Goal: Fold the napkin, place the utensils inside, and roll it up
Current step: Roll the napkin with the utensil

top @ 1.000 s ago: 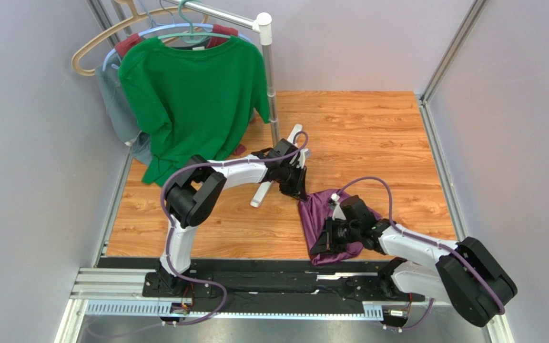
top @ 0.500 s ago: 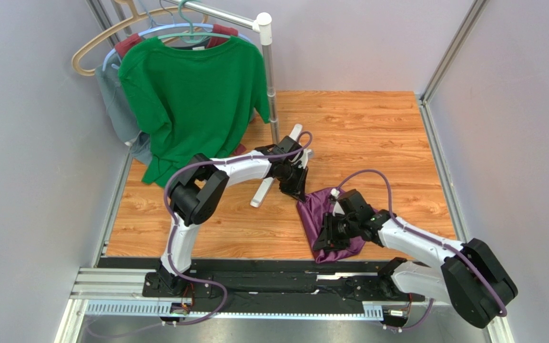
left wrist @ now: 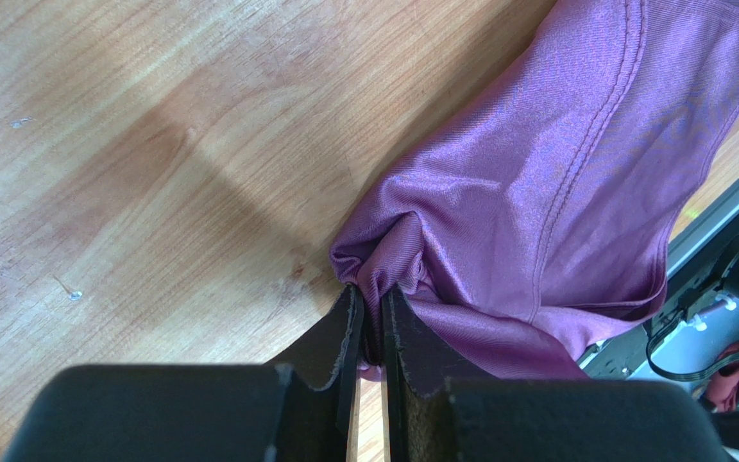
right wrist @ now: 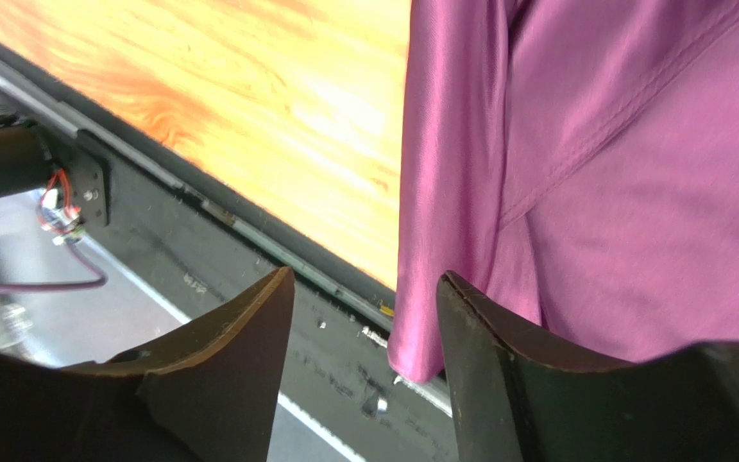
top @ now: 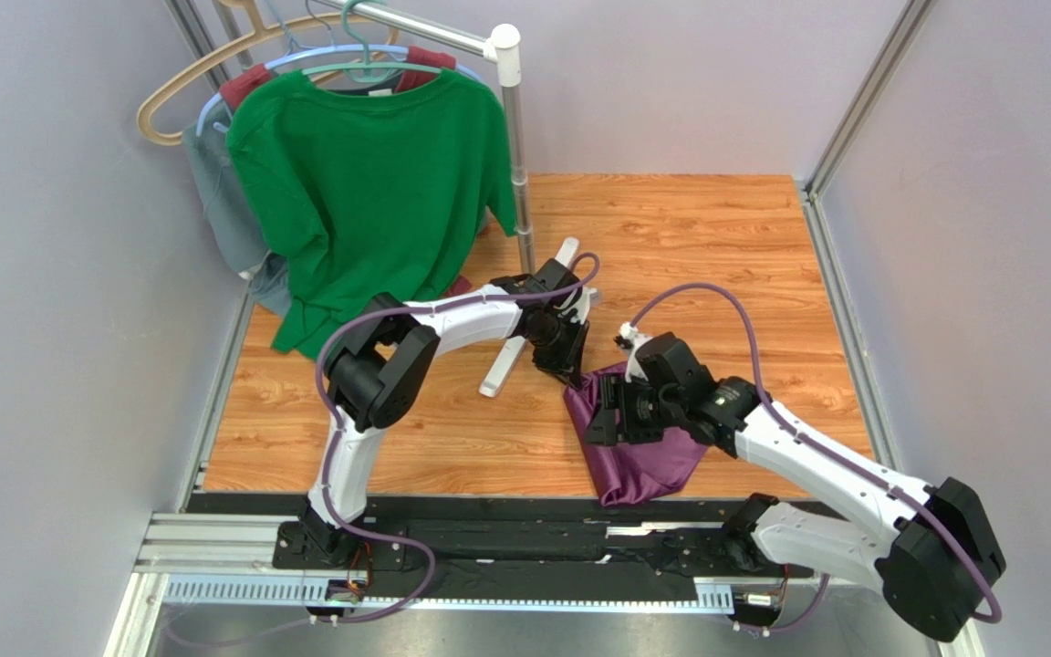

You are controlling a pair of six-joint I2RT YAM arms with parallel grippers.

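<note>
Right end effector [right wrist: 364, 289] has opened above napkin [left wrist: 556, 192] — left end effector [left wrist: 369, 300] pinches it.

Green T-shirt [top: 367, 192] on rack [top: 512, 151], wooden tabletop [top: 709, 247]

No legible text, labels, brands, numbers or signs anywhere.

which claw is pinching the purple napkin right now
The left claw: its jaws are shut on a bunched corner of the napkin; the right claw stands open.
</note>
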